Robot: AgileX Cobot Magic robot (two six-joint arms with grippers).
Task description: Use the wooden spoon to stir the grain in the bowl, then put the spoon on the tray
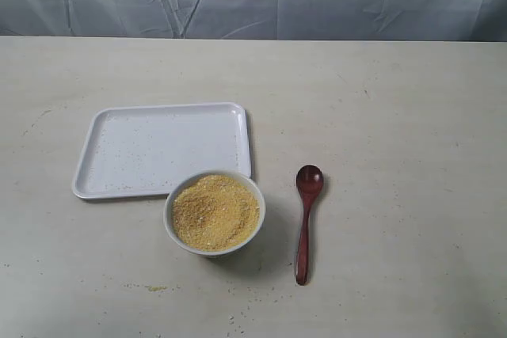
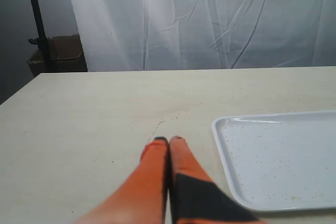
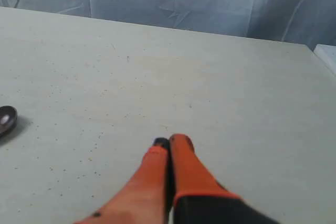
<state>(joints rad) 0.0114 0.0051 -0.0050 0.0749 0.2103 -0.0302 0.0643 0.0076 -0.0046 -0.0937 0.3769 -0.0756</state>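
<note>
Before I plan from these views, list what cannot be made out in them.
Exterior view: the bowl covers the tray's near right corner; the grain hides the bowl's inside.
Right wrist view: the wooden spoon is cut by the picture edge; only its head shows.
Left wrist view: the tray runs off the picture edge.

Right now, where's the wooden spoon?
In the exterior view the wooden spoon lies flat on the table, just right of the bowl and not touching it, handle pointing toward the near edge.

tray (image 1: 135, 148): 1 | bowl (image 1: 176, 231): 1 | wooden spoon (image 1: 306, 219): 1 | left gripper (image 2: 168, 141): 1 | right gripper (image 3: 170, 141): 1
</note>
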